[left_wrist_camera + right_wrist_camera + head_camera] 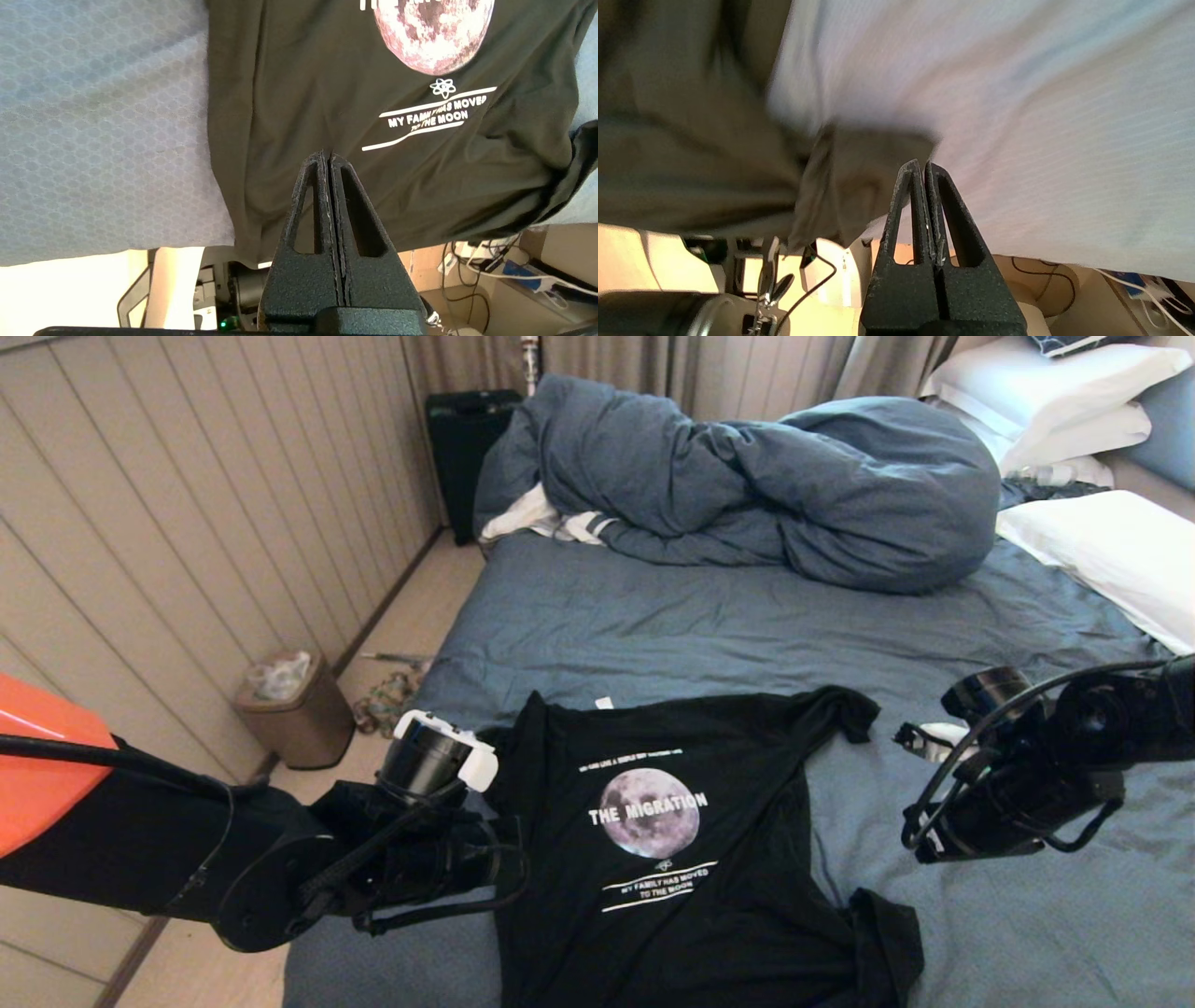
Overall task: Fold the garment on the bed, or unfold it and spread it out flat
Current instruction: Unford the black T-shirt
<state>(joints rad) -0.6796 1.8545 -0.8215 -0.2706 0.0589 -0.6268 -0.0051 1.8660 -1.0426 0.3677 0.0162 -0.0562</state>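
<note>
The left claw [329, 161] hovers shut and empty over the T-shirt [653, 859], spread print-up at the bed's [653, 625] near edge. The right claw [923, 168], also shut and empty, hangs beside its bunched hem corner; snagging that could drag the shirt askew.

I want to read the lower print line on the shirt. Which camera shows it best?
The left wrist view: the T-shirt's lower line is large there. The head view shows it small; the right wrist view shows none of the print.
</note>
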